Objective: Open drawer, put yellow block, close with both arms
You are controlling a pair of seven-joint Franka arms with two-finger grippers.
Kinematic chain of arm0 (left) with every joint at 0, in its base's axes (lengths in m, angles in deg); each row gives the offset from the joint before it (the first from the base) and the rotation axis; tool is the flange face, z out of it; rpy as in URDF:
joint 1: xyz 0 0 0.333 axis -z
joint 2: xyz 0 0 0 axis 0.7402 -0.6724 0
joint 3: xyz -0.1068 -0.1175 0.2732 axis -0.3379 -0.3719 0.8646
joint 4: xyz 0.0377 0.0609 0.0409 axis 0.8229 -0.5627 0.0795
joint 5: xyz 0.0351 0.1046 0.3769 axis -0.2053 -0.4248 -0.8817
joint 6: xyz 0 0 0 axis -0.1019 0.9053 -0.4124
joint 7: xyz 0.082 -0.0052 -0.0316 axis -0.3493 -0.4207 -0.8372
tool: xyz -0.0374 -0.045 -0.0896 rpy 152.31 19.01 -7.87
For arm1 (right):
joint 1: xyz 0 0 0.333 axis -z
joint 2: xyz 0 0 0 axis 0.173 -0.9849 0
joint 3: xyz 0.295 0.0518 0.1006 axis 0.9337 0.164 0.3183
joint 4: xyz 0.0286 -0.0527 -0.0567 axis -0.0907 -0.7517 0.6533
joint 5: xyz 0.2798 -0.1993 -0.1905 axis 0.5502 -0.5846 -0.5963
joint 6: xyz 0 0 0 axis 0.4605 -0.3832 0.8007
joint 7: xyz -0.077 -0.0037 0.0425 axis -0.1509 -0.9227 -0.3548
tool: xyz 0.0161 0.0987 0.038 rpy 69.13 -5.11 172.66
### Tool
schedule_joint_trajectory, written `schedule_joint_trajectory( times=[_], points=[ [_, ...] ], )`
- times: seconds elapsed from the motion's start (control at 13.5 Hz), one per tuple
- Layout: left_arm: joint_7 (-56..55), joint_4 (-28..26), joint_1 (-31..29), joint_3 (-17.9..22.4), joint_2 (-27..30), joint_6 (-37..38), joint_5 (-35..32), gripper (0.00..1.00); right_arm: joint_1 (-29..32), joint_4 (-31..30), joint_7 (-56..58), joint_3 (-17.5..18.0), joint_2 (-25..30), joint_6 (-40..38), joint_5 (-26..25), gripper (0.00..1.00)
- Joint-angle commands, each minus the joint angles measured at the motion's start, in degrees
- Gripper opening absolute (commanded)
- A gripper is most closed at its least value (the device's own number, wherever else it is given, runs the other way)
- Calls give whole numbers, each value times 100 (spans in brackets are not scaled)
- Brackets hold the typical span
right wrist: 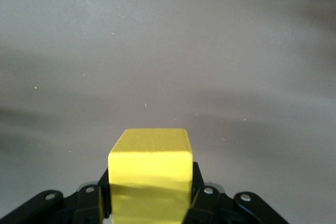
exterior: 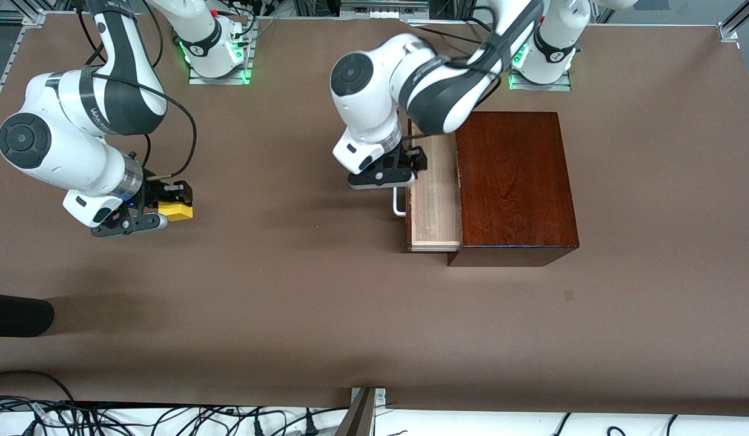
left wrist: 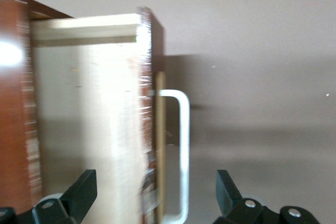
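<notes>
Clearly, the right gripper [right wrist: 149, 203] has its jaws clenched on the yellow block [right wrist: 150, 174], over the brown surface [exterior: 289, 290] toward the right arm's end. The left gripper [left wrist: 152, 192] hangs with jaws spread wide, straddling the white handle [left wrist: 181, 156] and front of the pulled-out drawer [exterior: 435, 200] of the mahogany box [exterior: 513, 181]. No readable writing shows.

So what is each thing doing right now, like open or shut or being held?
drawer: pulled partly out of the box, tray empty.
yellow block: held in the right gripper.
right gripper: shut on the yellow block, toward the right arm's end of the table.
left gripper: open, over the drawer's front and handle, not gripping.
</notes>
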Motion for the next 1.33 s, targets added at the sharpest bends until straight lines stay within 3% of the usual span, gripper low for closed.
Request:
schedule_joint_trajectory(
  times=[0.0,0.15,0.3,0.59,0.74,0.89,1.04,1.26],
  points=[
    [821,-101,-275,-27,507,500,130,100,28,131,373,37,-29,-413,81,0],
    [1568,-101,-661,-27,788,747,234,100,-24,140,531,211,-2,-449,72,0],
    [2533,-154,-1459,-27,1140,1177,777,100,-24,193,673,572,7,-449,64,0],
    [4827,-416,-3147,51,1579,1294,1524,100,-190,588,568,1512,-90,-371,90,0],
    [5551,-1624,-3186,794,2489,463,1860,100,-576,929,436,1698,-344,-230,90,0],
    [5746,-2926,-3159,1175,3379,-391,2054,100,-1278,1482,479,1689,-738,-194,3,0],
    [5738,-3239,-3107,1483,3680,-491,2055,100,-1920,2141,488,1681,-1169,-229,-364,0],
    [5738,-2828,-3212,1484,3428,-71,1984,100,-2913,2854,497,1681,-1750,-203,-920,0]
  ],
)
